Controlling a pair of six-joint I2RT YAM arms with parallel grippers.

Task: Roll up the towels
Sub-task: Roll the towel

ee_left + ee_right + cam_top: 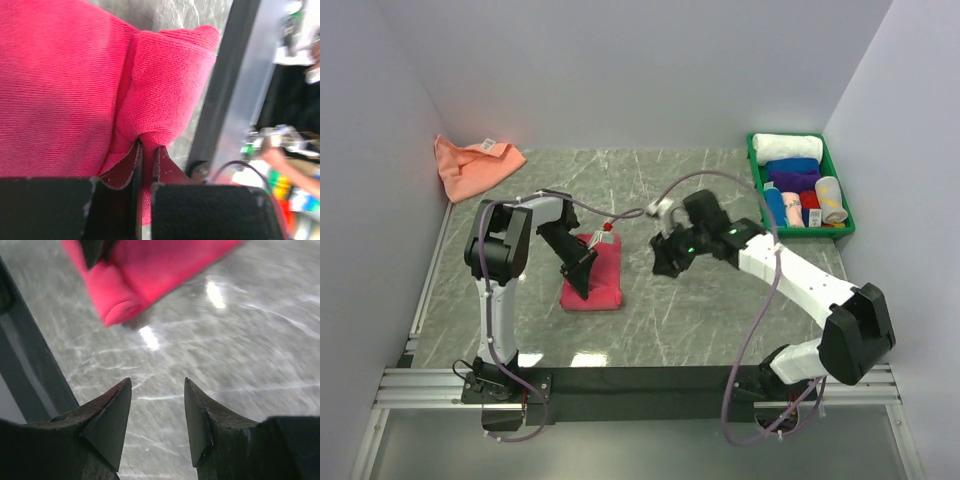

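A crimson pink towel (600, 268) lies folded on the marble table, left of centre. My left gripper (582, 285) is down on its near end, shut on a pinched fold of the cloth. The left wrist view shows the towel (65, 90) bunched between the left gripper's (148, 150) jaws. My right gripper (665, 262) hovers just right of the towel, open and holding nothing. In the right wrist view the right gripper (157, 385) has bare table between its jaws, and the towel (150, 275) lies ahead of it.
A salmon orange towel (470, 165) lies crumpled at the back left corner. A green tray (756, 165) at the back right holds rolled towels, among them white (787, 147), blue (792, 166) and purple (795, 182). White walls close in three sides.
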